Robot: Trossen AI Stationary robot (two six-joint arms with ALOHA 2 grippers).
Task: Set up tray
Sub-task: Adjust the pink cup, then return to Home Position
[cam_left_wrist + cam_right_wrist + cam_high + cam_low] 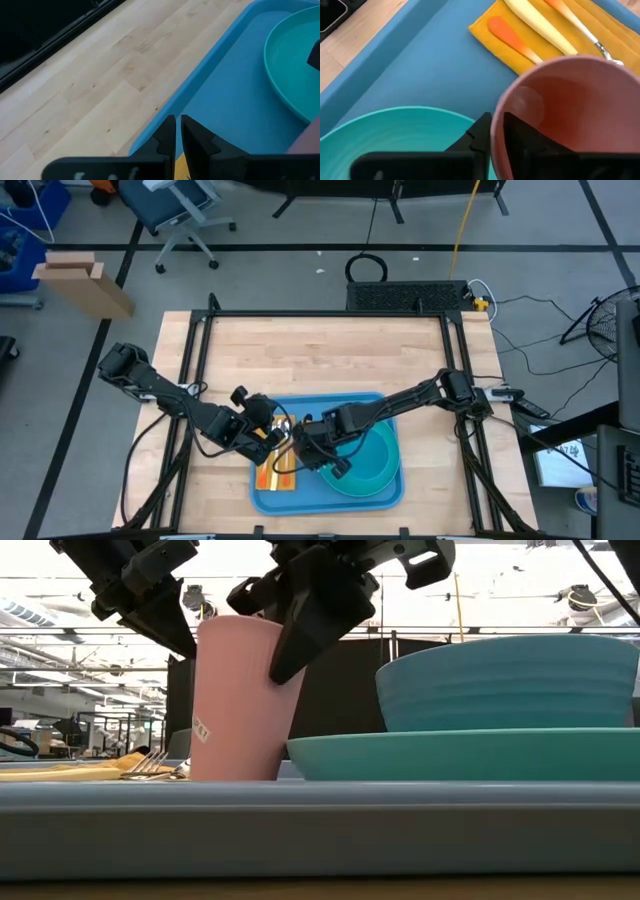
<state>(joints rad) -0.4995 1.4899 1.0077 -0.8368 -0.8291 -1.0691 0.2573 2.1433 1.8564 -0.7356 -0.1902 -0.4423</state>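
Observation:
The light-blue tray (320, 495) lies at the table's near edge. On it a teal plate (460, 755) carries a teal bowl (510, 680), and a yellow napkin (530, 30) bears cutlery. A pink cup (240, 700) stands with its base on the tray floor between napkin and plate. My right gripper (497, 132) is shut on the cup's rim. My left gripper (177, 132) hangs shut and empty over the tray's left part, above the napkin's far end, to the left of the cup. My right gripper holds the pink cup by its rim wall (496, 117), on the side toward the plate. One finger (535, 145) is inside the cup and the other (475, 137) outside. The fingers slant down from above and from the right. The cup's base rests on the tray.
The bowl and plate (368, 465) stand close on the cup's right, the napkin with fork (145, 762) and orange-handled cutlery (512, 35) close on its left. Bare wooden table (320, 350) stretches beyond the tray's far rim.

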